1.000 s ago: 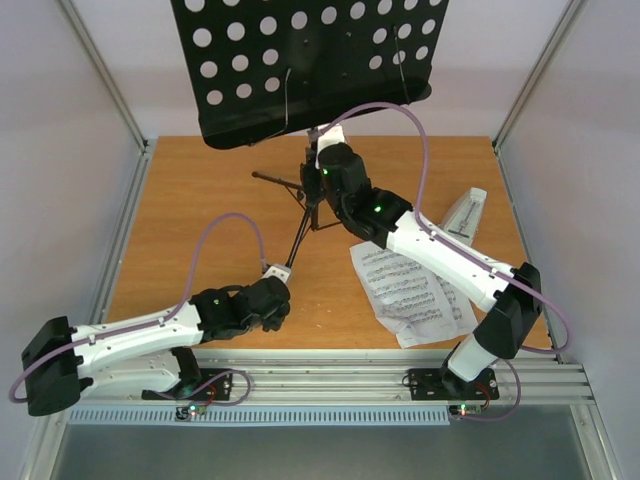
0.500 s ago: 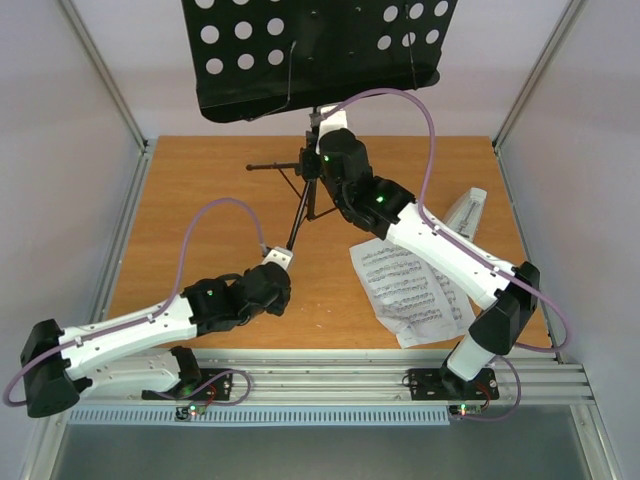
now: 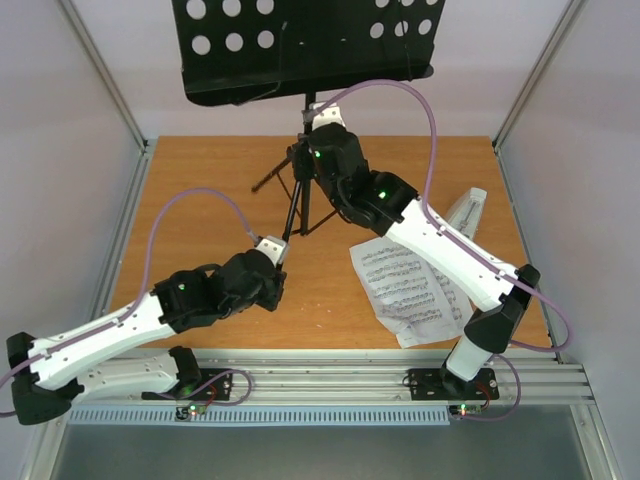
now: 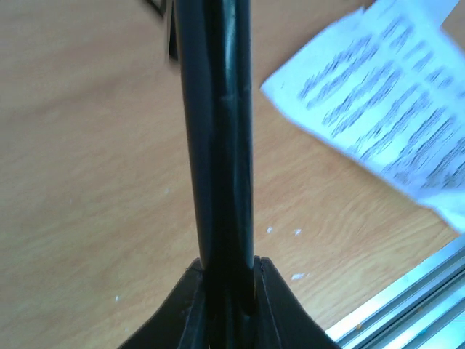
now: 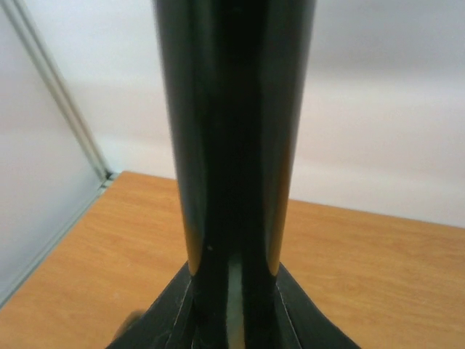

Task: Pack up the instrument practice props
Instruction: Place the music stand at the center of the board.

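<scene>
My right gripper (image 3: 308, 152) sits at upper centre of the overhead view. Its jaws are closed around the upright post of the stand (image 3: 303, 190), just below the desk (image 3: 300, 55), which fills the top of the frame with its round holes showing. In the right wrist view, the black tube runs straight up from between the fingers (image 5: 167, 313), which hug it on both sides.

My left gripper (image 3: 272, 248) is lower, a little left of centre, and is clamped on one leg (image 3: 292, 218) near its lower end. The left wrist view shows that leg pinched between both fingers and running to the top of the frame. I cannot tell whether the stand's feet touch the table (image 3: 190, 210).

The pages (image 3: 415, 295) lie flat at lower right of centre, partly under my right forearm. They show blurred in the upper right of the left wrist view. A clear plastic sleeve lies near the table's right edge, half hidden behind that arm. I cannot tell whether it touches the pages.
</scene>
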Controlling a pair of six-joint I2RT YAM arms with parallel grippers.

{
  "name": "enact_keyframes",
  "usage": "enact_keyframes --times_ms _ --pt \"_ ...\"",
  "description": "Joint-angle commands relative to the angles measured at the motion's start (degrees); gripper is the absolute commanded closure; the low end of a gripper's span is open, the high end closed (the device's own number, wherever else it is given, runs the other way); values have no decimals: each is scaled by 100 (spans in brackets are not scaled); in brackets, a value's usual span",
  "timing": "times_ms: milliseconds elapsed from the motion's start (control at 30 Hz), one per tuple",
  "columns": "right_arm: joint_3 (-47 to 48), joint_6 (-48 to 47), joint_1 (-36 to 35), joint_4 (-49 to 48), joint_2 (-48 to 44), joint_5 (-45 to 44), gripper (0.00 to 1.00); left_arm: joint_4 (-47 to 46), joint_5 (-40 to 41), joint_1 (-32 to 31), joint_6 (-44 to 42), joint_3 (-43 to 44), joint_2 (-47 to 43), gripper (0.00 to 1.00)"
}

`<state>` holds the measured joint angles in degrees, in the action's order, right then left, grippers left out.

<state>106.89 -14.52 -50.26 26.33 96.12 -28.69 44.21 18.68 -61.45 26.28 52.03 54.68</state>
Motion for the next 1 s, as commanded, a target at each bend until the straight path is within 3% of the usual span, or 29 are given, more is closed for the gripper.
enact_keyframes --times_ms 0,300,767,967 --pt "34 238 -666 716 142 814 99 -1975 -102 -86 -1100 975 -313 100" --pt "223 349 -778 1130 127 696 99 -1735 -472 -86 -977 1064 -546 100" --pt "1423 1408 -784 4010 343 1100 99 180 -2166 -86 18 2184 -415 100" --pt "1713 1613 -751 4617 542 1605 99 561 -2567 -86 342 2448 -358 100"
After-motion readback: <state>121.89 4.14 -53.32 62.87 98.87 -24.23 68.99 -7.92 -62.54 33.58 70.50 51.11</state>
